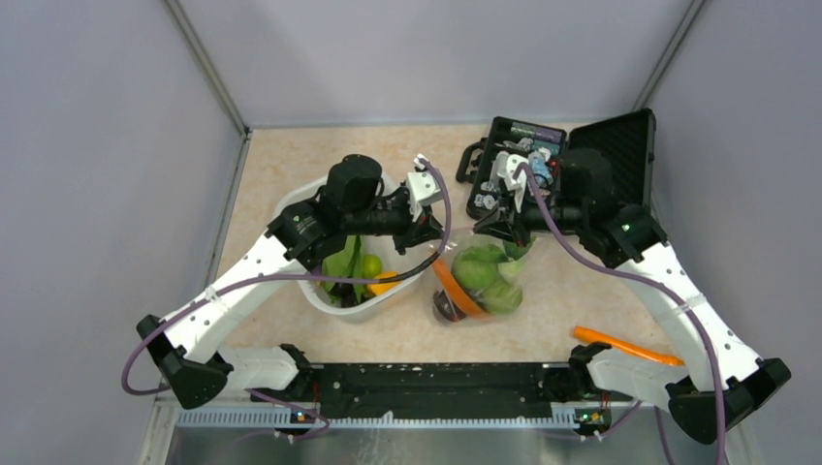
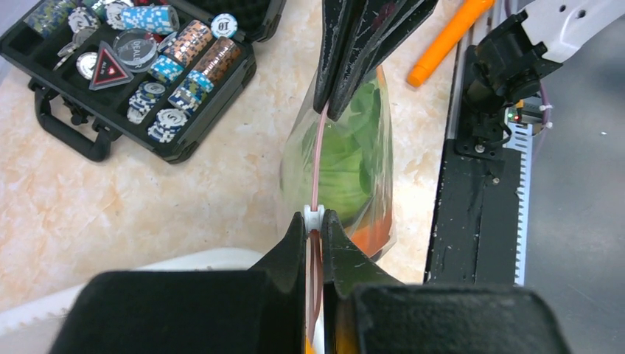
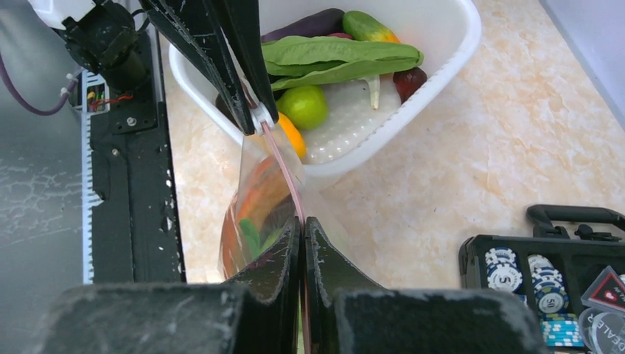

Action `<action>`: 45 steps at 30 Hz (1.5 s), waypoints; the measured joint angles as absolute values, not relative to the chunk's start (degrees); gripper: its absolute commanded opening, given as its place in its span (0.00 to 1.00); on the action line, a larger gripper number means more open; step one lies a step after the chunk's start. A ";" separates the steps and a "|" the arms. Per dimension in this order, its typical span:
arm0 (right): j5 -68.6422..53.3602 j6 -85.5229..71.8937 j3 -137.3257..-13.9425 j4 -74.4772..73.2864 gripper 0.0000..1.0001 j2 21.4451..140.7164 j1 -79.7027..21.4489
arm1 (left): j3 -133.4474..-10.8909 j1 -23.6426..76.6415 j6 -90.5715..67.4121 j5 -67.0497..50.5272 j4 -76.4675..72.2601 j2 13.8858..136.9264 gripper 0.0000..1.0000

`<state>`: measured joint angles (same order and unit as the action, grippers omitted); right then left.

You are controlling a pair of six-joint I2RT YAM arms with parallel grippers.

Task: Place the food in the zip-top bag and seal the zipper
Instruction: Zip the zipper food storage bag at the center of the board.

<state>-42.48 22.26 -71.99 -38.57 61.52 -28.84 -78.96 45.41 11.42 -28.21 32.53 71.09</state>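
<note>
Zip-top bag [image 1: 514, 273] looks floppy, slick, bottom-heavy with food [image 1: 477, 271]; stiffer zipper [image 2: 317, 158] is the handle, left gripper [image 2: 315, 221] pinching its 9 o'clock end, right gripper [image 3: 302, 225] its 3 o'clock end.

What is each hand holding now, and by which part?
Both hold the zip-top bag by its zipper: left hand at one end, right hand at the other.

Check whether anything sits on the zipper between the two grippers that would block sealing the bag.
Nothing visible does. The left gripper and right gripper are both shut on the zipper, and the pink strip runs bare between them; the food sits lower inside the zip-top bag.
</note>
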 measured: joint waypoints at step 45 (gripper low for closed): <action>-43.66 22.28 -71.66 -37.85 0.00 63.22 -29.47 | -74.70 43.81 13.02 -25.61 31.07 65.71 0.00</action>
<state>-43.66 22.28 -71.66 -37.85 63.22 -29.47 -74.70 43.81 13.02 -25.61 31.07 65.71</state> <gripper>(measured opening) 0.008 0.034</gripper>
